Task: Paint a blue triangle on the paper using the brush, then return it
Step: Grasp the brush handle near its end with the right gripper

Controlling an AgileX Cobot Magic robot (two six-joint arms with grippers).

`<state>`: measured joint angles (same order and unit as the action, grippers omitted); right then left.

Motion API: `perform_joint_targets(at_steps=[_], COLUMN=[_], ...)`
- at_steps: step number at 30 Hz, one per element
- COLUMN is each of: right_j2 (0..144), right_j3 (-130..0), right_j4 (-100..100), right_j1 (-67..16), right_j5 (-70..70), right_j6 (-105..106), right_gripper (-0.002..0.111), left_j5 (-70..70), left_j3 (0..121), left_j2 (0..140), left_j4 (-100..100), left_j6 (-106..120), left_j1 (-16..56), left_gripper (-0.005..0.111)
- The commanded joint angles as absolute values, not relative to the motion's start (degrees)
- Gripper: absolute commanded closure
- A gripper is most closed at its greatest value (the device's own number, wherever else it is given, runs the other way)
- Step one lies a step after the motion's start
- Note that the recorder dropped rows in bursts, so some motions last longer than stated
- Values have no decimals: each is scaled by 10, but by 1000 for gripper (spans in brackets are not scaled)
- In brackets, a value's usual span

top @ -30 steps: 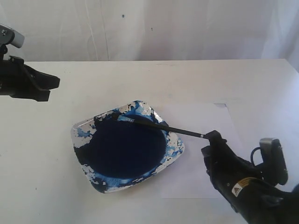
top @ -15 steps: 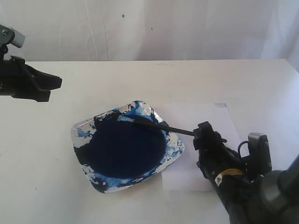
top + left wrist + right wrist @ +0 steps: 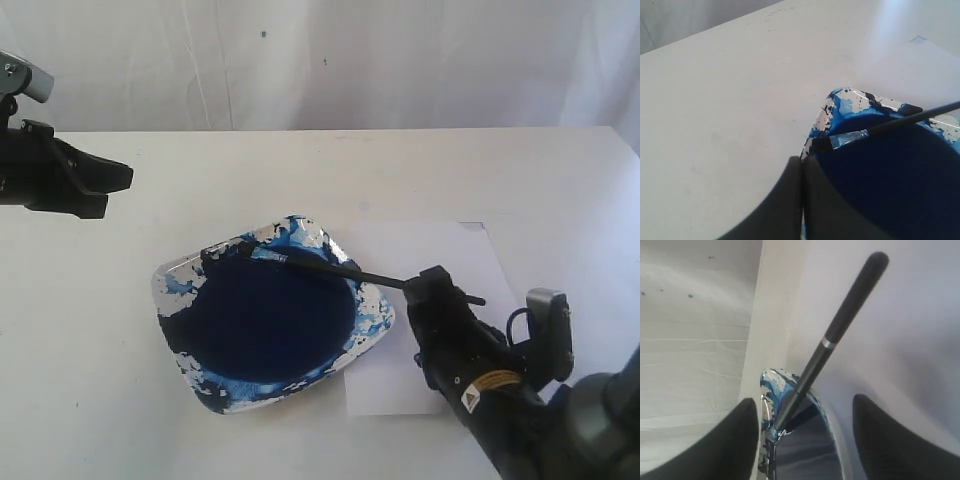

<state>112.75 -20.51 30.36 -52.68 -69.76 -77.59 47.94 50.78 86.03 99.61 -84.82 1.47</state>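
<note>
Seemingly right tool straddles brush ungripped; exterior view hides this.

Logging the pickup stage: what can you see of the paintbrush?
The paintbrush is slim, with a black handle, a thin silver ring, and a blue-stained metal collar ahead of dark bristles. Its tip lies at the far rim of the paint dish. The handle crosses the opposite rim and reaches out over the paper. The open right gripper straddles it near the free end.
</note>
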Motion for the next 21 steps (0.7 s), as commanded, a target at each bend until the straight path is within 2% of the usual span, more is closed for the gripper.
perform_joint_targets(at_steps=[1,9,21], right_j2=[1103,1046,1045], right_j3=[-156,-125,-209], right_j4=[288,260,364], right_j1=[-525,-526,-525], right_j5=[-700,-700,-640], right_j6=[-782,-766,-613], right_gripper=[55,55,50], left_j5=[481,481,481], left_j3=[505,505,505], left_j2=[858,858,858], left_j4=[999,999,999], left_j6=[-846,-846,-846], left_j1=[12,12,12], left_gripper=[107,107,107])
